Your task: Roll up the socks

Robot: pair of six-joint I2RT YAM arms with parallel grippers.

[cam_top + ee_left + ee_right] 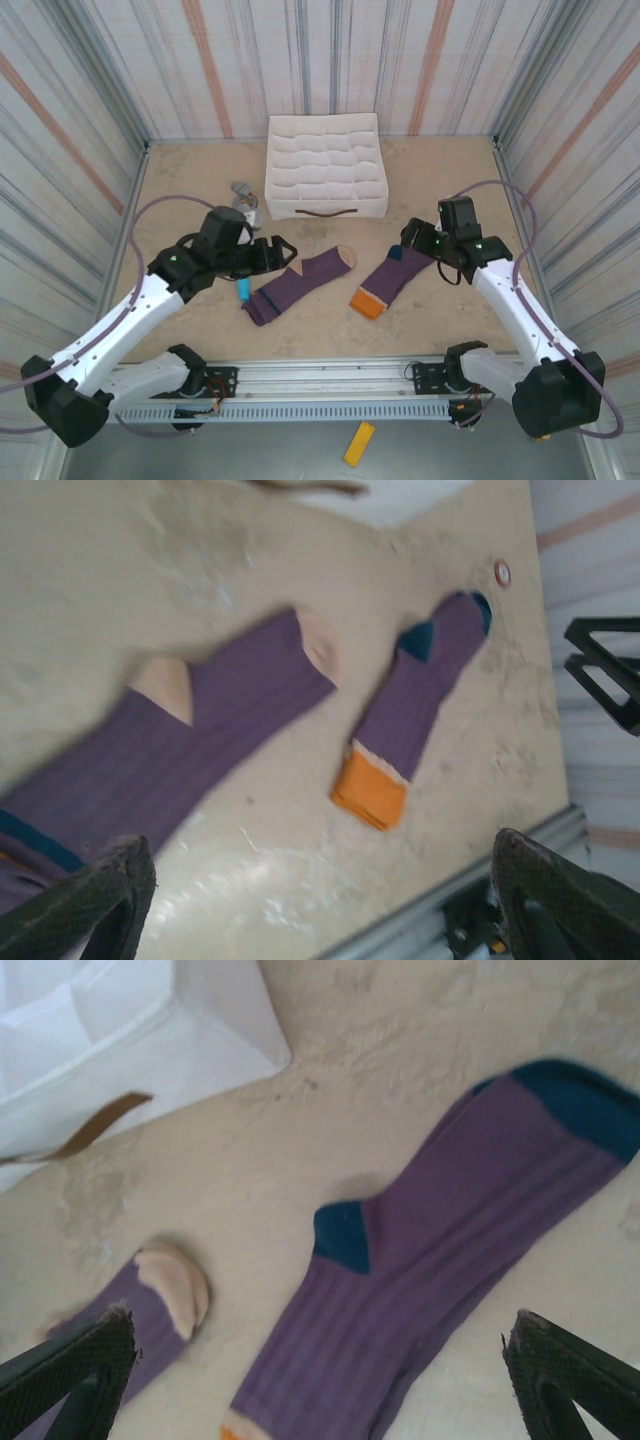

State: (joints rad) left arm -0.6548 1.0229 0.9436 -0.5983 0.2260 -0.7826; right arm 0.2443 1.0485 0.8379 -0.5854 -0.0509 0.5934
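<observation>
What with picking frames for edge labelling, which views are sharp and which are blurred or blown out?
Top external: sharp, evenly lit, only soft shadows. Left wrist: motion-blurred, the tan-toed sock smeared most, the orange-cuffed sock less so. Right wrist: slightly soft, the white organizer box nearly blown out.

You see the tan-toed sock and the orange-cuffed sock in ribbed knit cloth, matt. The table looks matt and mottled. The organizer box is quilted white fabric. The arm shells are smooth, glossy plastic.
</observation>
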